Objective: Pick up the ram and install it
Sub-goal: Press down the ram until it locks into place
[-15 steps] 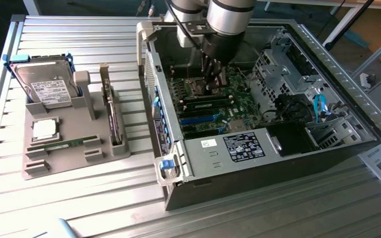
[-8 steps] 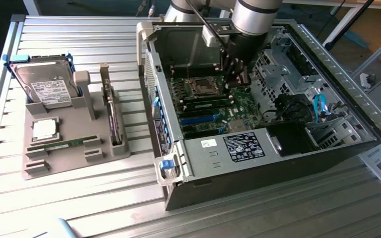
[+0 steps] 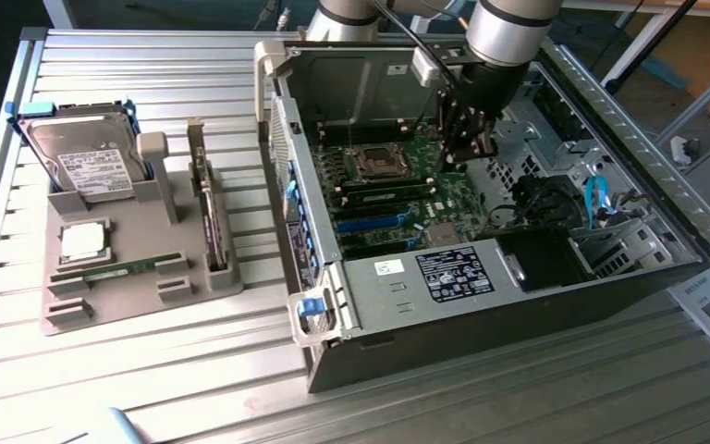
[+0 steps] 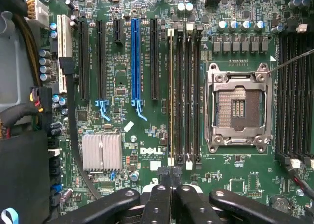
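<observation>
Pincer fingers are pressed together with nothing between them: in the wrist view the gripper [image 4: 170,182] shows its two dark tips side by side over the board, by the end of the memory slots [image 4: 184,96] that run alongside the empty processor socket [image 4: 239,107]. In the exterior view the gripper [image 3: 472,148] hangs inside the open computer case [image 3: 368,347], just beside that socket [image 3: 377,164] and on the exterior view's right of it.

The exterior view gives what the wrist view cannot: another ram than the one already in a memory slot, a thin green stick, stands on edge in a grey tray [image 3: 121,310] outside the case, well apart from the socket on the exterior view's left. On the same tray sit a hard drive [image 3: 84,162] standing on edge, a square silver processor chip [image 3: 84,240] and a dark expansion card [image 3: 214,217] set upright.

The wrist view gives the board up close: a blue expansion slot [image 4: 136,57] beyond the memory slots from the socket, and a ribbed silver heatsink [image 4: 101,152] farther off.

White letters reading DELL [image 4: 150,151] are printed on the board near the slot ends. The white label on the hard drive and the black label [image 3: 454,273] on the metal cover inside the case carry print too small to read.
</observation>
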You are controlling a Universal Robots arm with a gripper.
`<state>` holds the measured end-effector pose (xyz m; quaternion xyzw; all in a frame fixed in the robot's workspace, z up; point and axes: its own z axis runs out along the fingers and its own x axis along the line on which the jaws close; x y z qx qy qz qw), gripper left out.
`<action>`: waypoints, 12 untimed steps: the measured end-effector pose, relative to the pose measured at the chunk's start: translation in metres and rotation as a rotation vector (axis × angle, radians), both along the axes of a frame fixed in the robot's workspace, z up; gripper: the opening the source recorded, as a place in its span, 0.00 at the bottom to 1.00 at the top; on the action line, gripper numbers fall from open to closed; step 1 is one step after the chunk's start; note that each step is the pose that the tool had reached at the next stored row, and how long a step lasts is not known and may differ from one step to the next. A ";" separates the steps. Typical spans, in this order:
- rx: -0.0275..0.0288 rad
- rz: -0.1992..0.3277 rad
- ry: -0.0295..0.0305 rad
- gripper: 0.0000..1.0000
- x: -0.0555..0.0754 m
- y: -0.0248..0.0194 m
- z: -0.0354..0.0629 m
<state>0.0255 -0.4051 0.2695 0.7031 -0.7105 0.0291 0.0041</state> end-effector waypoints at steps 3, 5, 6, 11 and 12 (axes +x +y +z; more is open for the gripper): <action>0.0000 0.000 0.0001 0.11 0.000 0.0000 0.0000; 0.0000 -0.002 0.0000 0.11 0.000 0.0000 0.0000; -0.0001 -0.015 0.0001 0.11 0.000 0.0000 0.0000; -0.0009 -0.131 0.0000 0.11 0.000 0.0000 -0.0008; -0.0011 -0.156 0.0000 0.11 0.000 0.0000 -0.0010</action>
